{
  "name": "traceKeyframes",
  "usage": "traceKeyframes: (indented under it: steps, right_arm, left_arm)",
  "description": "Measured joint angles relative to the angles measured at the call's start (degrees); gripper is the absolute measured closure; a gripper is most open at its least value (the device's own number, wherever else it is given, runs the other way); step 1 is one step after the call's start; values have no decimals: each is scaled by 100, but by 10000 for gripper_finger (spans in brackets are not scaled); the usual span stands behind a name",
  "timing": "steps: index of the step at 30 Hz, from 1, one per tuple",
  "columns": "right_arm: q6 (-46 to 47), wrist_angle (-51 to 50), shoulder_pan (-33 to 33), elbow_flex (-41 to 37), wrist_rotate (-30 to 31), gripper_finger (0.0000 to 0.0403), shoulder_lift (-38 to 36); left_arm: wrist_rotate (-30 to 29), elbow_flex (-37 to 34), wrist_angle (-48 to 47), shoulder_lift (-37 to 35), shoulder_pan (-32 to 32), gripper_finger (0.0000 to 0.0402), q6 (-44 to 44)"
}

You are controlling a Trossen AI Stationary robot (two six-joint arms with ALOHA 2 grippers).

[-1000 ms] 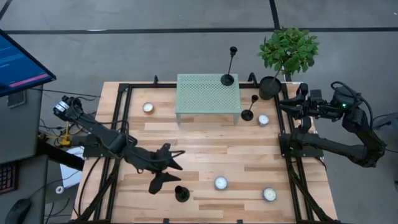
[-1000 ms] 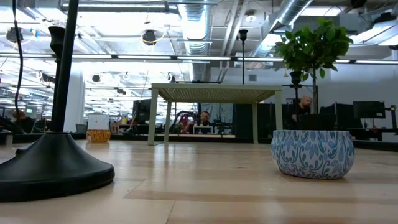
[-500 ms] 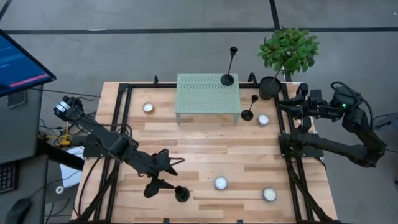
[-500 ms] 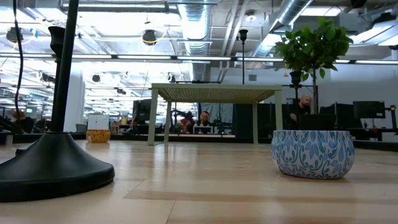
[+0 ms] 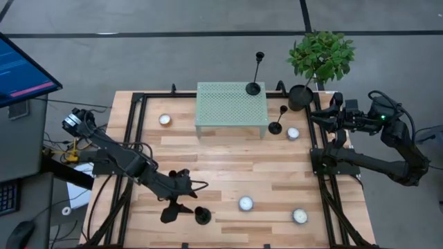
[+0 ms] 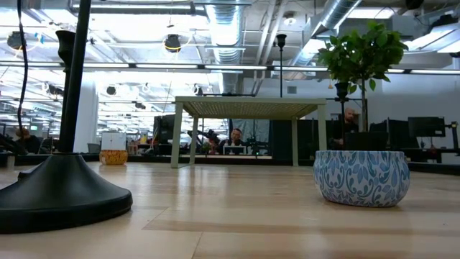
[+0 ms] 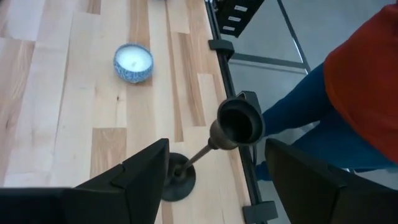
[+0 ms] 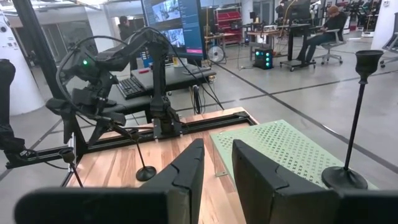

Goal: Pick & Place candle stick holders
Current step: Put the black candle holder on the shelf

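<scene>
A: Left gripper (image 5: 184, 198)?
B: Well above the front of the wooden table (image 5: 228, 162). Claw released, fingers (image 7: 138, 172) spread wide.

A: Holding anything?
B: No. In the left wrist view a candle stick holder (image 7: 239, 122) stands upright between the two fingers with air on both sides. From above it sits just beside the gripper at the front edge. In the low view its disc base fills the left foreground.

A: Other holders?
B: A tall candle stick holder (image 5: 253, 88) stands on the green perforated stand (image 5: 228, 104), at its far right corner. A short candle stick holder (image 5: 275, 127) is on the table just right of the stand and next to a candle cup (image 5: 293, 133).

A: Right gripper (image 5: 324, 117)?
B: Parked at the right edge of the table, near the potted plant (image 5: 320, 57). In the right wrist view its fingers (image 8: 186, 171) are nearly pinched together, with a thin slit between them and nothing in it.

A: Clutter?
B: A blue-patterned candle cup (image 6: 361, 177) stands in the right foreground of the low view. Another cup (image 5: 299, 216) sits at the front right and one more (image 5: 165, 120) left of the stand. A person in an orange top (image 7: 367, 87) stands off the table edge in the left wrist view.
</scene>
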Motion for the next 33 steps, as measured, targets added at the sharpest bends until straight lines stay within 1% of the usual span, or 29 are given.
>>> traceKeyframes:
  steps: [6, 10, 13, 19, 27, 33]
  right_arm:
    - [0, 0, 0, 0, 0, 327, 0]
    - [0, 0, -1, 0, 0, 327, 0]
    - [0, 0, -1, 0, 0, 327, 2]
    - [0, 0, 0, 0, 0, 327, 0]
    - [-18, 1, 0, 0, 0, 327, 0]
    - [-44, 1, 0, 0, 1, 327, 0]
  left_arm:
    - [-19, -20, 7, 1, -89, 137, -5]
    - [-16, -229, 13, -1, -159, 140, -287]
    - [-19, -337, 133, 1, -170, 140, -336]
    - [-192, -337, 216, 29, -167, 140, -302]
    - [-20, -336, 584, 513, -167, 140, -302]
    - [-107, -334, 674, 767, -167, 140, -302]
